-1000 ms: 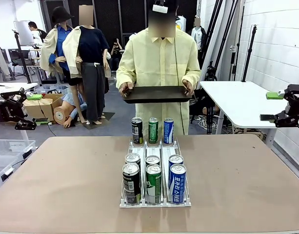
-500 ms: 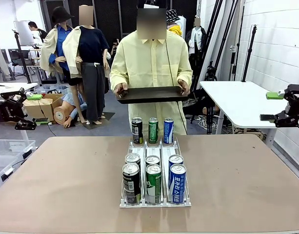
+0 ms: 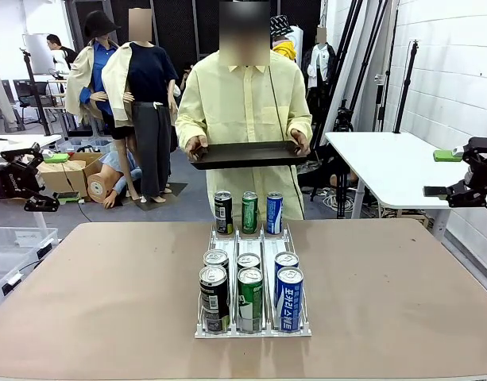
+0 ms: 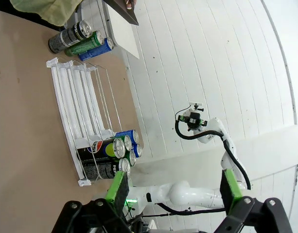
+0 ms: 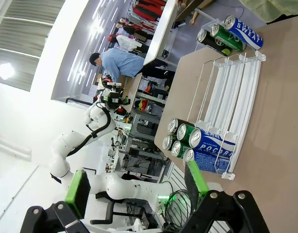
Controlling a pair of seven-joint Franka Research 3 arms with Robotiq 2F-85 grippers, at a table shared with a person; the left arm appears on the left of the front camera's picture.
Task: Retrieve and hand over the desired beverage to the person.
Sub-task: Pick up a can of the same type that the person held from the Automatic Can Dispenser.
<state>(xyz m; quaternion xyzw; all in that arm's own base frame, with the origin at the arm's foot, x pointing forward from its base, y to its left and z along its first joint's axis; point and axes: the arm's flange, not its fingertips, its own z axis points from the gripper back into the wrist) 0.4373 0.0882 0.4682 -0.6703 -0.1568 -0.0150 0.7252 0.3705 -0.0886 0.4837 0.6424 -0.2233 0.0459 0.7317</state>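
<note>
The person (image 3: 245, 103), in a pale-yellow shirt, stands at the far side of the table and holds a dark tray (image 3: 247, 154) level in both hands. On the table, a white wire rack (image 3: 252, 238) has three lanes of beverage cans, which are black (image 3: 214, 298), green (image 3: 249, 299) and blue (image 3: 289, 298). Three more cans (image 3: 249, 212) stand at the rack's far end. My left gripper (image 3: 52, 181) hangs off the table's left side and is open (image 4: 173, 189). My right gripper (image 3: 440, 173) hangs off the right side, also open (image 5: 138, 187). Neither touches anything.
The brown table (image 3: 108, 278) is bare around the rack. A white table (image 3: 386, 163) stands behind on the right, close to my right gripper. Boxes and a clear bin (image 3: 9, 242) sit on the floor at left.
The person has shifted a little to the picture's left with the tray. Both grippers have stayed still and open.
</note>
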